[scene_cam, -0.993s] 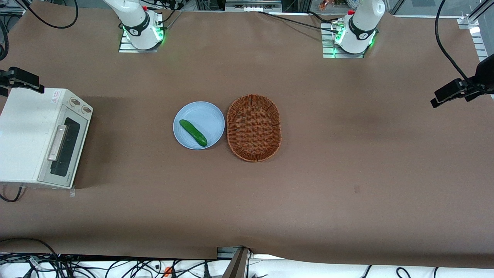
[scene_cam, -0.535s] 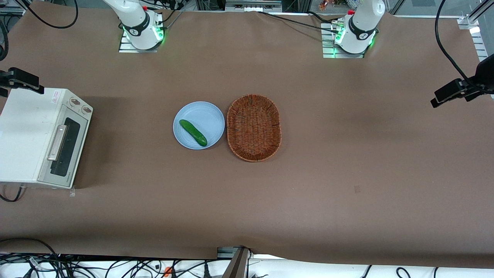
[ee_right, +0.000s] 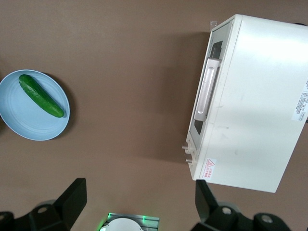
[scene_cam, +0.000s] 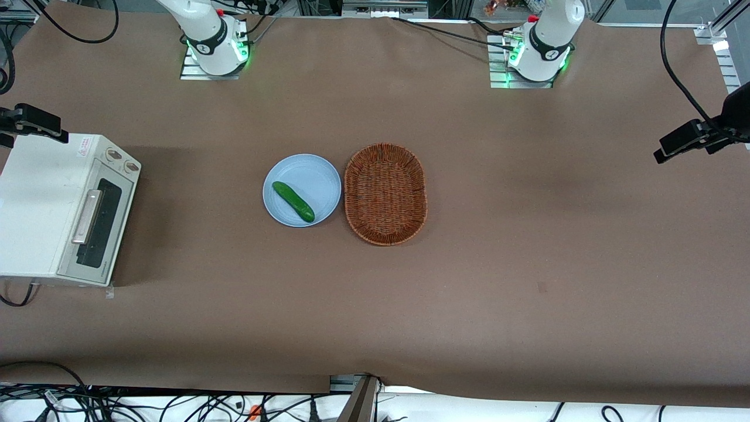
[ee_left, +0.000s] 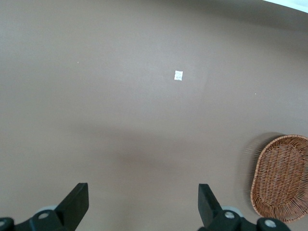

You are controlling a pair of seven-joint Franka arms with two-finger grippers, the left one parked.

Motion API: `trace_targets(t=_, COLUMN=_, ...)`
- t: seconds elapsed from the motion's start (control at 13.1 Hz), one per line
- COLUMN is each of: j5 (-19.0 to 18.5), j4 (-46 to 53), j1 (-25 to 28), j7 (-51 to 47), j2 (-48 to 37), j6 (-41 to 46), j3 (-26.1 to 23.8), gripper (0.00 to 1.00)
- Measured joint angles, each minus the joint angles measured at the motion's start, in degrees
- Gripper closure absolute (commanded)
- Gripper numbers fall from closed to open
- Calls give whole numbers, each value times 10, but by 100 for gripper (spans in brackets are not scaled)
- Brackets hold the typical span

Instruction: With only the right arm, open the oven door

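The cream-white oven (scene_cam: 41, 205) stands at the working arm's end of the table. Its oven door (scene_cam: 96, 225) is shut, the silver bar handle (scene_cam: 87, 217) lying across the dark glass. My right gripper (scene_cam: 35, 122) hangs high over the oven's edge farthest from the front camera, touching nothing. In the right wrist view the oven (ee_right: 250, 101), its door (ee_right: 213, 53) and the handle (ee_right: 204, 94) show from above, well below my gripper (ee_right: 139, 199). Both black fingers (ee_right: 72, 197) are spread wide, nothing between them.
A blue plate (scene_cam: 319, 176) with a green cucumber (scene_cam: 293, 201) on it sits mid-table, beside a brown wicker basket (scene_cam: 385, 193). The working arm's base (scene_cam: 214, 44) is at the table's edge farthest from the front camera. A black cable (scene_cam: 17, 296) trails from the oven.
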State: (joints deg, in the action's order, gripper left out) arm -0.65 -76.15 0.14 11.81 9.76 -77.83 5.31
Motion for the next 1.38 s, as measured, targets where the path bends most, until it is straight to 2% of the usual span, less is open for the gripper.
trace_targets(t=1.38, j5=-3, j4=-35, j1=3, j7=0, j2=39, j6=-2, j3=-1, gripper=0)
